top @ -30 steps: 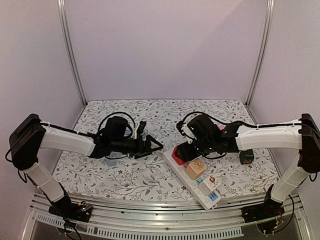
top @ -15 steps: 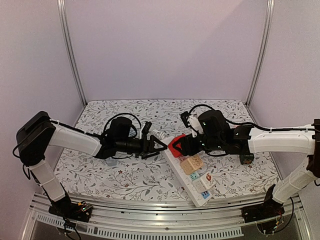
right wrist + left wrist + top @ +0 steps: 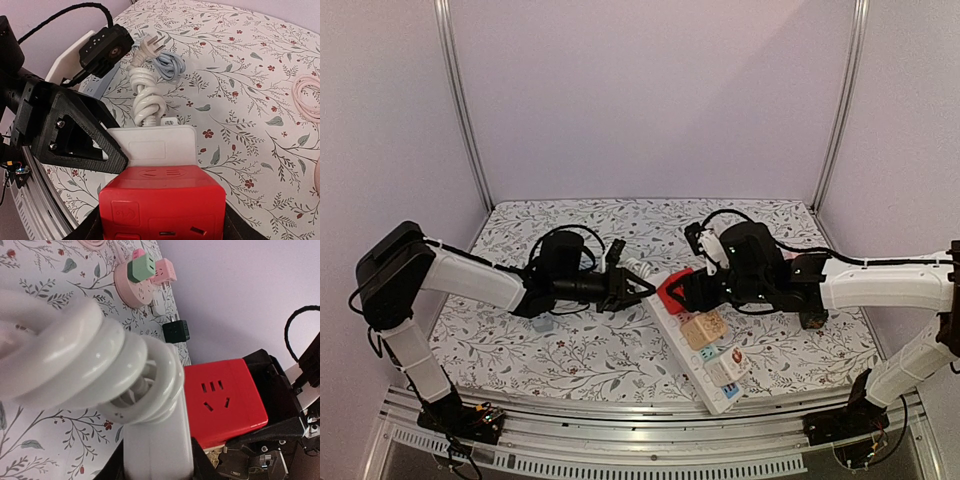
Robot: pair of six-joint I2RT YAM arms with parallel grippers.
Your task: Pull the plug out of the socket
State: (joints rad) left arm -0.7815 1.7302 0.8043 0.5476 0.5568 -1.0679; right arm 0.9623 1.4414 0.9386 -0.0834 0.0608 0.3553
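Red plug (image 3: 162,200) seated in the far end of the white power strip (image 3: 160,144), held above the floral bench (image 3: 570,350).
The right end effector (image 3: 685,292) clamps the plug's sides; the left end effector (image 3: 628,290) pinches the strip's end, beside its coiled white cord (image 3: 145,102).

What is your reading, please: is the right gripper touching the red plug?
Touching. The right wrist view shows the red plug wedged in the right gripper, with no gap on either side.
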